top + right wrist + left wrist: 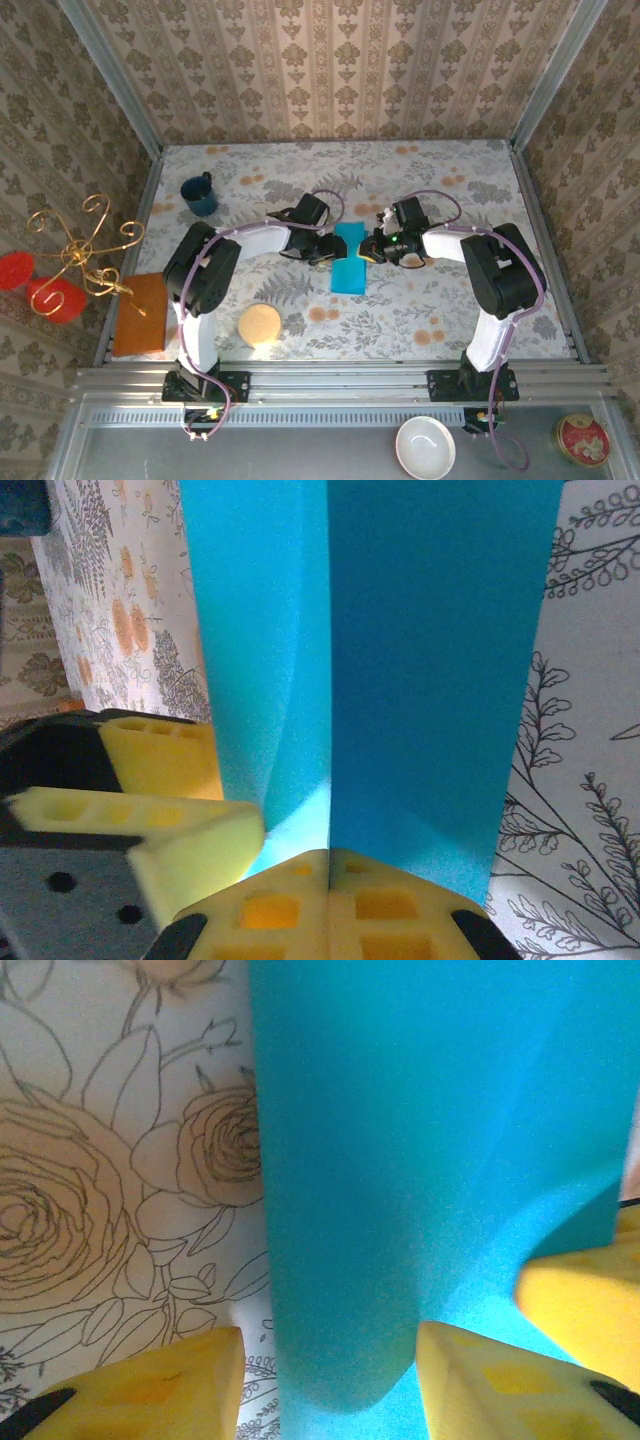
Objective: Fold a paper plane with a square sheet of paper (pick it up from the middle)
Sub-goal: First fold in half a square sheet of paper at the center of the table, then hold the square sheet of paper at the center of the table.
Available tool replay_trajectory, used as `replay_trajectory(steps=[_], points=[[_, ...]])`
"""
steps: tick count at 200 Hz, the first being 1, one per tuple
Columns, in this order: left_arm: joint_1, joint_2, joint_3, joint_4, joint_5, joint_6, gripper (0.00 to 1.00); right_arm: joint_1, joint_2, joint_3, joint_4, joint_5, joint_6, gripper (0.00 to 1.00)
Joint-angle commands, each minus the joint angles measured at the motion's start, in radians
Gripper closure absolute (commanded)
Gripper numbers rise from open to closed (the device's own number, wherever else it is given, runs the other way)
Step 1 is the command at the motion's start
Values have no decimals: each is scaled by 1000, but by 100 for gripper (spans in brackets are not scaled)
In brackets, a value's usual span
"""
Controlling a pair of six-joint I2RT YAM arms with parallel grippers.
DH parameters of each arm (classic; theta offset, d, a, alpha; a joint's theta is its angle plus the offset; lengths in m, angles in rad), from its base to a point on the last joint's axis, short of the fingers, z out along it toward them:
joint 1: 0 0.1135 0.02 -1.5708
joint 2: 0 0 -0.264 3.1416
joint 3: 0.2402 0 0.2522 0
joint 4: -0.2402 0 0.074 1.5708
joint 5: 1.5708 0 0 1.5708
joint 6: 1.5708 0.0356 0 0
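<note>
we judge the fold to be at an early stage. the square sheet of paper [349, 262] sits at the middle of the table [450, 190], between the two arms. it is bent along one line down its middle, so that two turquoise panels meet at a sharp crease in the right wrist view. part of it rises off the surface while its near end lies flat. no pointed nose, slanted corners or wings show, so almost all the shaping seems left to do. the right gripper [328, 865] has its jaws pressed together on the sheet's edge, right at the crease. the left gripper [330, 1365] has its yellow fingers [160, 1390] standing apart, with the sheet's rounded fold in the gap. a strip of table shows between the fold and one finger, so we read it as not pinching. the two grippers are just beside each other, and that crowding looks like the main thing in the way. elsewhere a dark blue mug [200, 195] stands toward the far left and a round tan disc [259, 324] lies near the left arm's base. a brown board [140, 312] and a gold wire stand [85, 255] sit at the left edge. a white bowl [425, 447] and a red tin [582, 438] rest below the rail, all well apart from the paper.
</note>
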State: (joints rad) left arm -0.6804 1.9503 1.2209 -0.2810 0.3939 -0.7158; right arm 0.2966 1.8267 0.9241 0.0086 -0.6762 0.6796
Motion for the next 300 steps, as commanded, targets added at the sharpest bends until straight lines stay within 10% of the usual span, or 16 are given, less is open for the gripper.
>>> replay_trajectory(steps=[1, 82, 300], points=[[-6, 28, 28, -49, -14, -26, 53, -11, 4, -14, -29, -5, -23, 90], [-28, 96, 39, -170, -101, 54, 60, -67, -151, -36, -121, 88, -61, 66], [-74, 274, 117, -290, -124, 117, 57, -83, -126, 3, -130, 141, -74, 66]])
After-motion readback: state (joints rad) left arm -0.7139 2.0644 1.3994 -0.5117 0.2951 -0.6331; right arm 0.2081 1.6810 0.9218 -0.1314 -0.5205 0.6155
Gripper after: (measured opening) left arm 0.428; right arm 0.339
